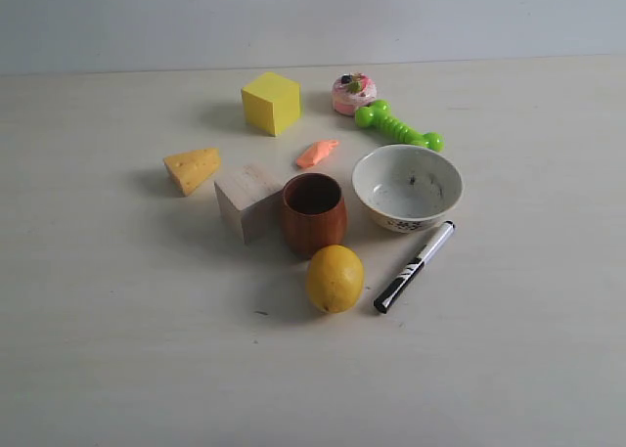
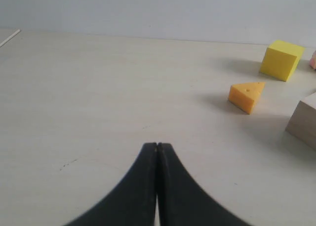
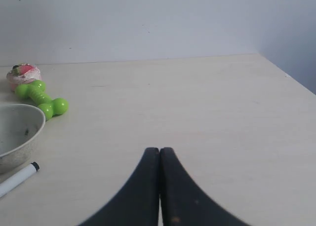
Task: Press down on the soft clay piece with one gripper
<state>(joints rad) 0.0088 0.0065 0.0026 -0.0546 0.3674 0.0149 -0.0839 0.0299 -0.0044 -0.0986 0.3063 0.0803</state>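
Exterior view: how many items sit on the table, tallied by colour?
Yellow: 2, cube, lemon
Orange: 2, cheese wedge, soft clay piece
Brown: 2, wooden block, cup
Green: 1, dumbbell toy
Pink: 1, cupcake toy
White: 1, bowl
Black-and-white: 1, marker
Total: 10

Clay piece (image 1: 317, 153) on table (image 1: 117, 349) — between yellow cube (image 1: 271, 103); bowl (image 1: 407, 187)

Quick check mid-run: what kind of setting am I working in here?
Likely a lab test bench: a plain pale table against a blank wall, set with unrelated props: cheese wedge, yellow cube, green dumbbell toy.
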